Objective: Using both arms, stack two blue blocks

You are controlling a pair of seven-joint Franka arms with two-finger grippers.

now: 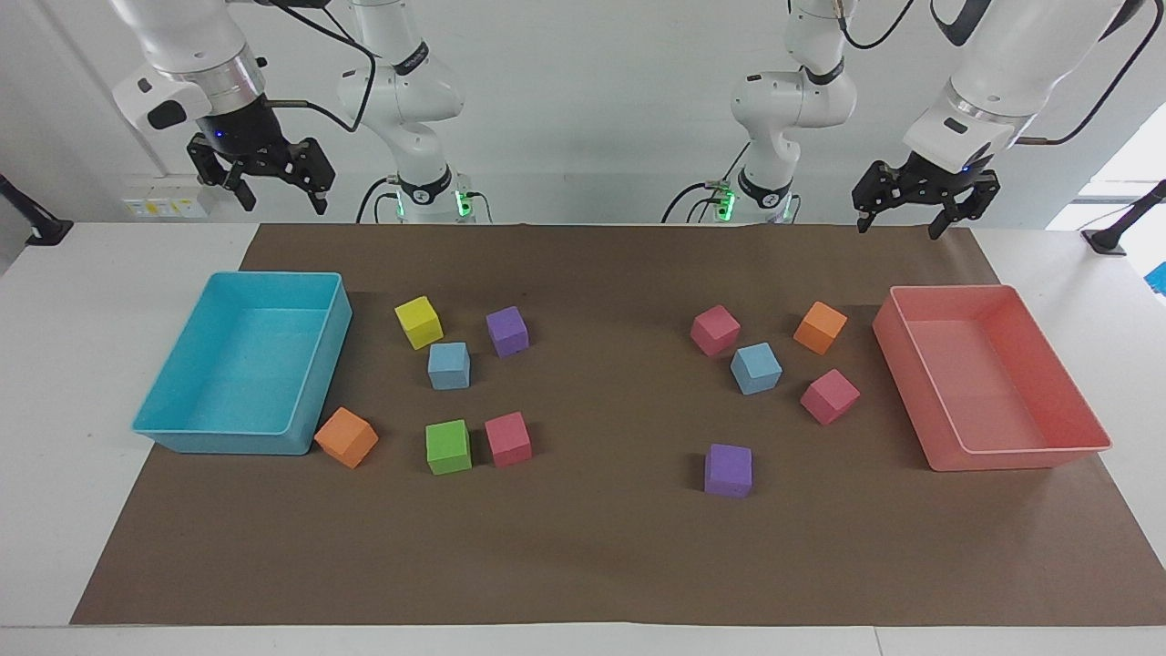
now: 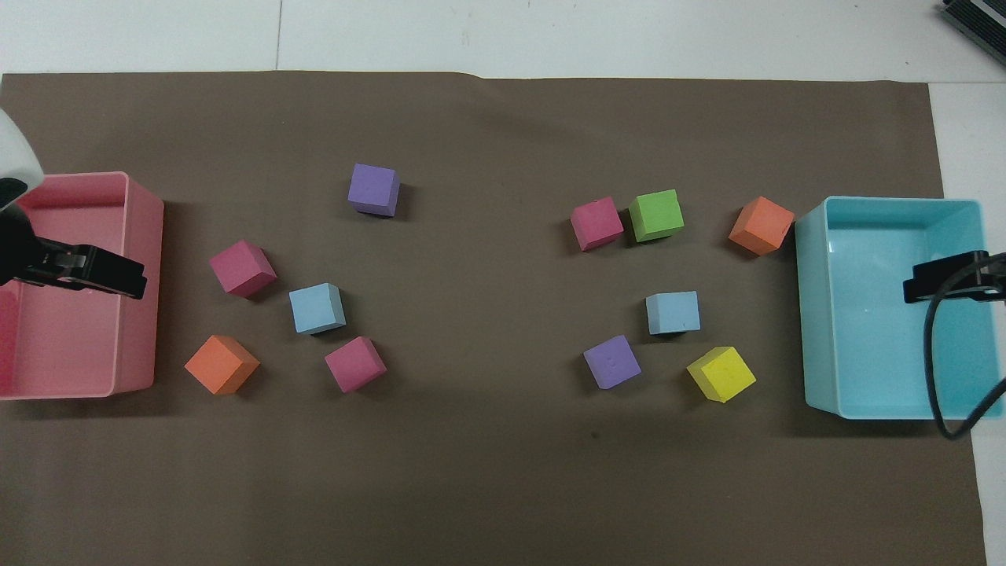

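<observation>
Blue blocks: two, both flat on the mat, well apart, not stacked.

White bench under it all. Big brown mat spread over most of it.

Blue tray at the right arm's end of the mat. Pink tray at the left arm's end.

Arms next, both up high and waiting: right arm and left arm.

Right hand up in the air over the blue tray, fingers apart, holding nothing. Left hand up in the air over the pink tray, fingers apart too, holding nothing.

Now the small cubes. First blue block toward the right arm's end, touching no other cube. Yellow block and purple block near it, a bit nearer to the robots. Green block and pink block side by side, farther from the robots. Orange block just beside the blue tray's corner.

Second blue block toward the left arm's end, in the middle of three cubes: a pink one, an orange one and one more pink. Not touching any of them. One more purple cube alone, farther from the robots.
</observation>
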